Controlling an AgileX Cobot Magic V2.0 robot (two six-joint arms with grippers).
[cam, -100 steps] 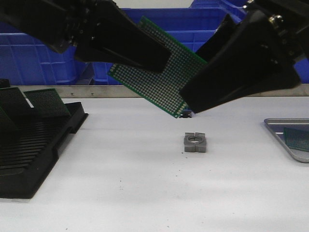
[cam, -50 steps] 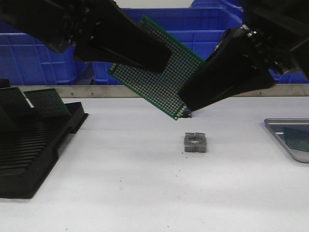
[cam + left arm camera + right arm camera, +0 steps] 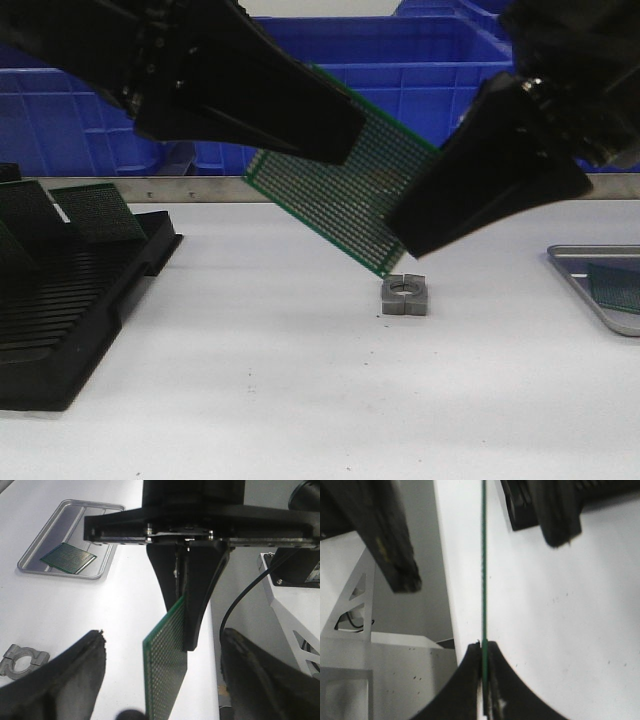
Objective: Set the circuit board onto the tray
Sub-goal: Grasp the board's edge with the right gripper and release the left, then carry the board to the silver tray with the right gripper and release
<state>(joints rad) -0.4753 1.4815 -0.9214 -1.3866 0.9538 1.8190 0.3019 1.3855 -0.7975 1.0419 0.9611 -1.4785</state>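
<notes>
Green circuit board pinched by right fingers

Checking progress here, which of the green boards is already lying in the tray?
The small board flat in the tray; the big one hangs between the grippers.

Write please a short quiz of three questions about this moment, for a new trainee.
1. True or false: the tray is empty.
2. Which gripper clamps the raised circuit board? A. left gripper B. right gripper C. both
3. Fill in: on the table, below the raised circuit board, lies a small grey metal ___.
Key: 1. False, it holds a second board. 2. B; the left gripper is open. 3. collar.
</notes>
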